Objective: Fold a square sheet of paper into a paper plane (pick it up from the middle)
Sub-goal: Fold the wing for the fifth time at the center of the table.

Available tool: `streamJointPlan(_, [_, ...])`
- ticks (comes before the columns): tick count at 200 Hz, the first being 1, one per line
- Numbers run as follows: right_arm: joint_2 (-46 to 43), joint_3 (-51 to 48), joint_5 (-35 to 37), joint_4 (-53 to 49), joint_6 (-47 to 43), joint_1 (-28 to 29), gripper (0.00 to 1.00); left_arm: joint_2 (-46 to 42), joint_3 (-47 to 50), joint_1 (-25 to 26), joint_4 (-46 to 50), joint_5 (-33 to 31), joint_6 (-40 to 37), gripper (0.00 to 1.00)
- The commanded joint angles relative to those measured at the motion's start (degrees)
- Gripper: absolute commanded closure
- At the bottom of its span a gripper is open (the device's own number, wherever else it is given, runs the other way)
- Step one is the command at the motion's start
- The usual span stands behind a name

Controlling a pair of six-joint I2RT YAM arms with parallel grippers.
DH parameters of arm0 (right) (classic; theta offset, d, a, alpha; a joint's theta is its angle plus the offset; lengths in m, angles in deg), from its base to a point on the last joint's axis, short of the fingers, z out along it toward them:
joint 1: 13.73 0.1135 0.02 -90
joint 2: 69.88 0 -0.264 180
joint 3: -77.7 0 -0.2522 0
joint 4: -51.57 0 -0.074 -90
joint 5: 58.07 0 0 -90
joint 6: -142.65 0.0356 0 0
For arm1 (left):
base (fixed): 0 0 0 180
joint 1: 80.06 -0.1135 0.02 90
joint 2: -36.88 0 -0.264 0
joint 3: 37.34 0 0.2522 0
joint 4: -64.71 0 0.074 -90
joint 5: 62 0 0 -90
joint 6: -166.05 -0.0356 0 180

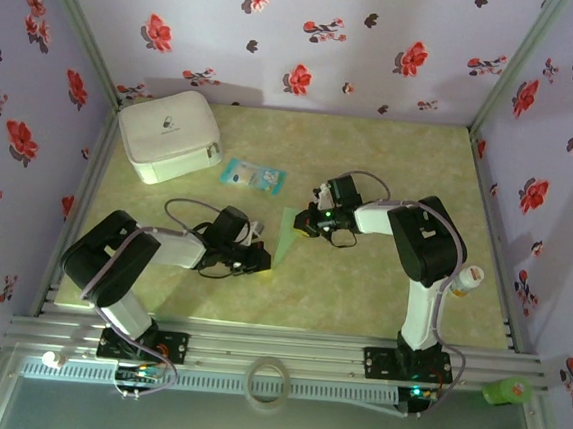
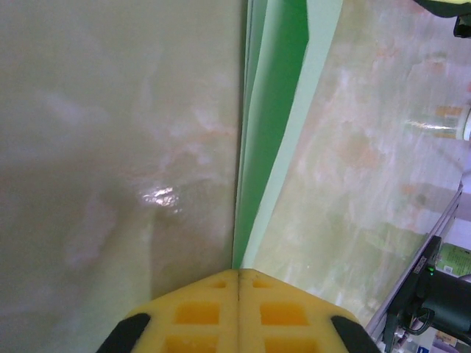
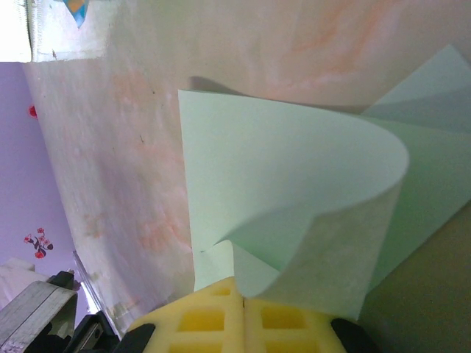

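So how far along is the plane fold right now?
Done: the square sheet of paper already shows stacked layers along its edge in the left wrist view. In hand: right fingers pinch a flap curled over, not yet creased; left fingers are shut on the sheet's edge. Left: flattening that fold and the rest; the dart shape is already there.

From above you see just a sliver of the sheet of paper point(image 1: 286, 239); the left gripper point(image 1: 265, 261) and right gripper point(image 1: 303, 222) cover its ends. The print on the packet point(image 1: 253, 176) is too small to read.
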Motion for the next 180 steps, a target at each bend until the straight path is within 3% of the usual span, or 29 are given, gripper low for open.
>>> streamJointPlan(1, [3.14, -0.13, 5.55, -2.97, 0.20, 0.34, 0.95, -2.29, 1.32, -0.03, 3.68, 0.33, 0.14, 0.86])
streamJointPlan(27, [3.17, -0.14, 5.68, -2.99, 0.20, 0.38, 0.95, -8.23, 1.71, -0.02, 5.33, -2.69, -0.31, 0.75])
streamJointPlan(48, [3.19, -0.10, 5.64, -2.90, 0.39, 0.38, 0.95, -12.26, -0.17, -0.24, 7.85, -4.92, -1.29, 0.74])
streamJointPlan(63, [3.08, 0.03, 5.64, -2.92, 0.38, 0.35, 0.95, -12.29, -3.29, -0.26, 8.20, -4.56, -2.11, 0.79])
streamJointPlan(96, [2.93, -0.14, 5.68, -3.07, 0.47, 0.41, 0.95, -3.65, -13.04, -0.11, 8.13, 2.10, -4.18, 0.93])
streamJointPlan(129, [2.93, -0.20, 5.59, -3.15, 0.56, 0.42, 0.95, 4.95, -18.25, 0.25, 7.17, 3.75, -3.56, 0.96])
streamJointPlan(180, [2.92, -0.30, 5.64, -3.05, 0.65, 0.42, 0.95, 11.51, -19.29, 0.56, 6.03, 3.03, -2.79, 0.96])
